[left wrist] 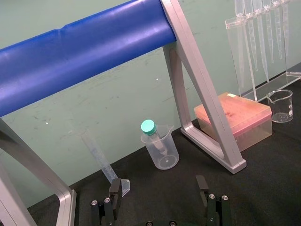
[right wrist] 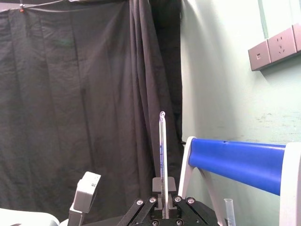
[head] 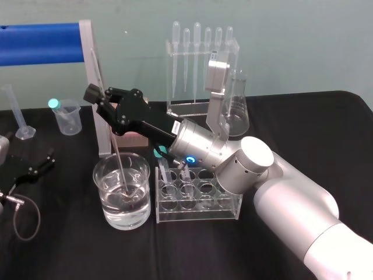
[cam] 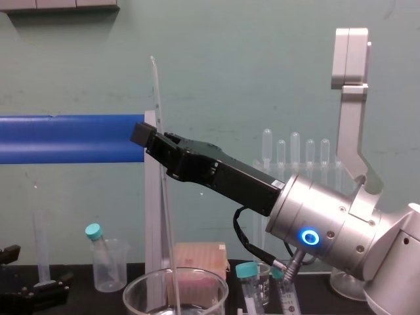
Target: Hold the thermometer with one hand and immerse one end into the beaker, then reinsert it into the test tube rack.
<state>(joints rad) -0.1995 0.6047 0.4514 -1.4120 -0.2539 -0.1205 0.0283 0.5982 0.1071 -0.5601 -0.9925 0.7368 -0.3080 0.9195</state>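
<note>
- The left end effector (head: 30,168) was seen held above the black table (head: 303,122) at the far left, its fingers (left wrist: 115,189) spread well apart with nothing between them.
- A graduated cylinder (head: 14,111) was seen standing behind it, near the wall.
- A small cloudy plastic beaker (head: 69,121) was placed just right of the cylinder, with a green-capped tube (left wrist: 151,134) leaning inside it.
- A frame with a blue bar (head: 39,43) and a grey upright was set along the back left of the table, and a pink box (left wrist: 241,117) lay beside its foot.
- The beaker (head: 97,175) of clear water was found in front of the frame's upright, just beside the test tube rack (head: 198,205) and to its left.
- The thermometer (head: 117,154) was held nearly upright, slightly tilted, with its lower end dipped into the beaker's water and its top rising above the blue bar in the chest view.
- The right end effector (head: 102,102) was poised above and behind the beaker, clamped on the thermometer's middle part.
- The rack was seen to hold green-capped tubes (head: 160,153) at its back left corner, under the silver wrist.
- A clear stand of pipettes (head: 201,55) was placed at the back of the table, behind the rack.
- A conical flask (head: 238,114) was seen to the right of the stand, partly hidden by the right arm's camera bracket.
</note>
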